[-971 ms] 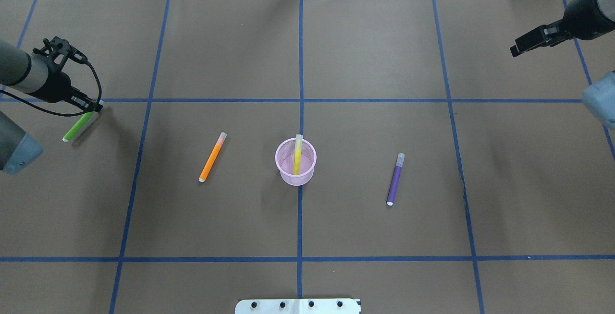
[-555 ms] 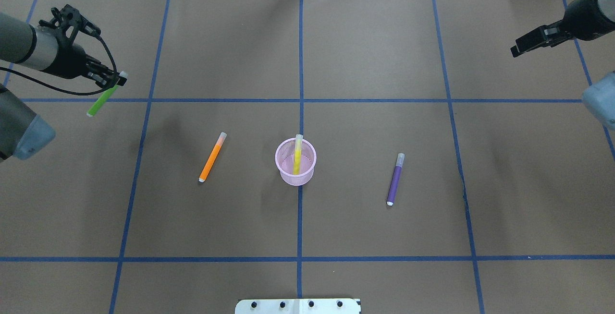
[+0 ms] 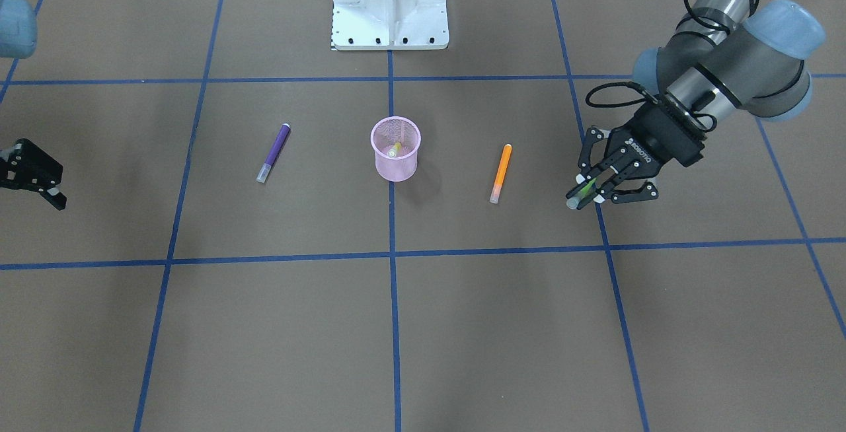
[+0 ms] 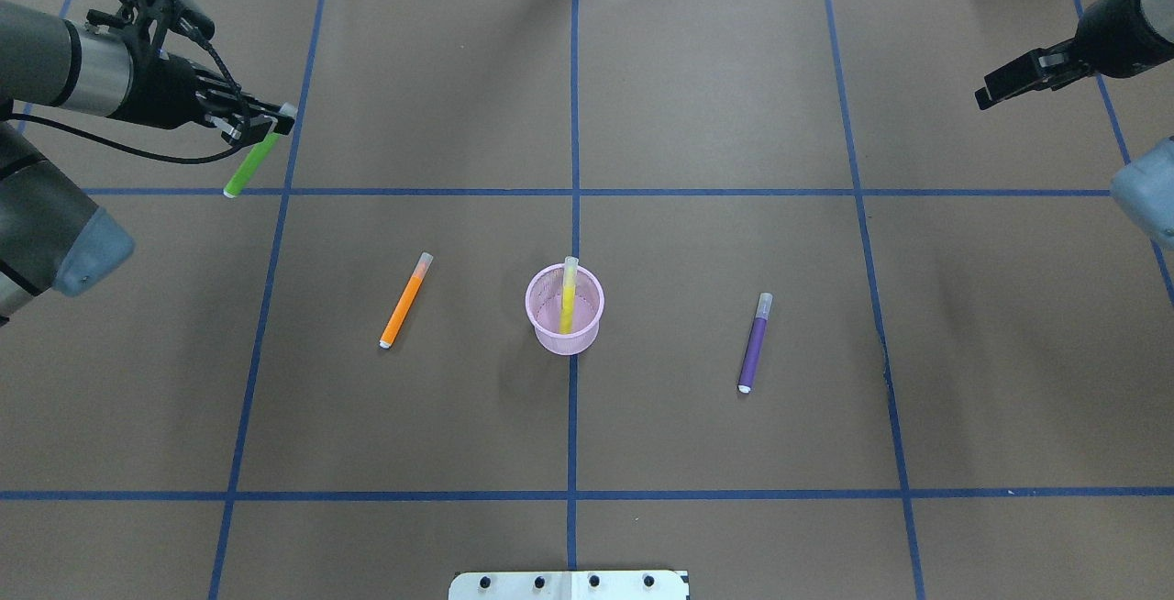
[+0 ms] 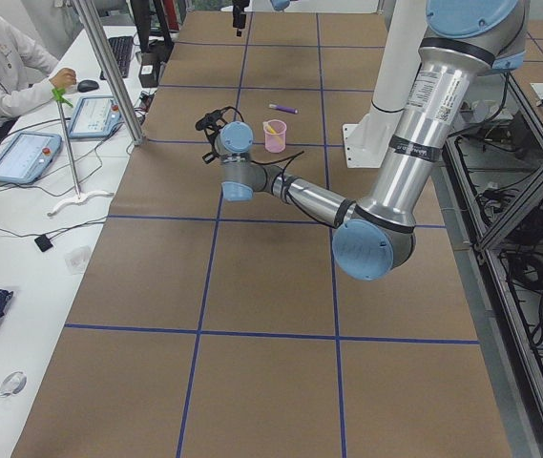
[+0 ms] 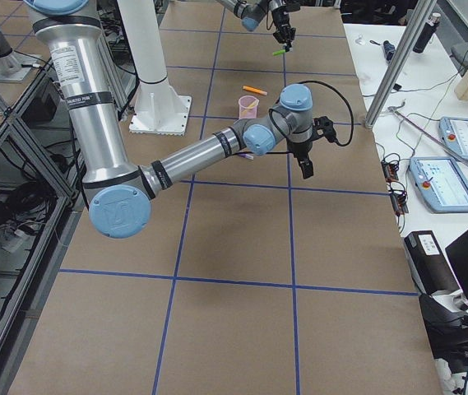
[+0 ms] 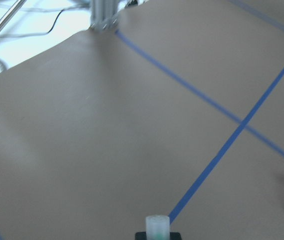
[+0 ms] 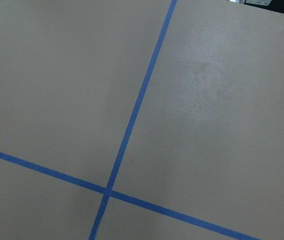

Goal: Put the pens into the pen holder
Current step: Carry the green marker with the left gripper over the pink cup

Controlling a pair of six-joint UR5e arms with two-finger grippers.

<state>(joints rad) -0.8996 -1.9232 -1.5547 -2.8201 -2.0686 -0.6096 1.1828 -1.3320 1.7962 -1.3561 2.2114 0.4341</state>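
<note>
Grip: left claw [image 4: 275, 123] clenched on green pen [image 4: 248, 164] | wrist view: only its pale cap shows past the claw | right claw [image 4: 981, 97]: dark, small, cannot tell if clenched

both arms are brushed silver tubes with black rings at the seams and pale blue caps on thick grey joints, as on the left arm [image 3: 727, 69] and right arm [image 6: 192, 156]. the left gripper [image 3: 585, 194] is black, with linkage fingers, pale pivot pins and white lettering on its body. a thin black cable [image 4: 147, 160] loops beside its wrist. the right gripper [image 4: 983, 95] is the same black. the white base [image 3: 390, 9] has a row of dark screws
</note>
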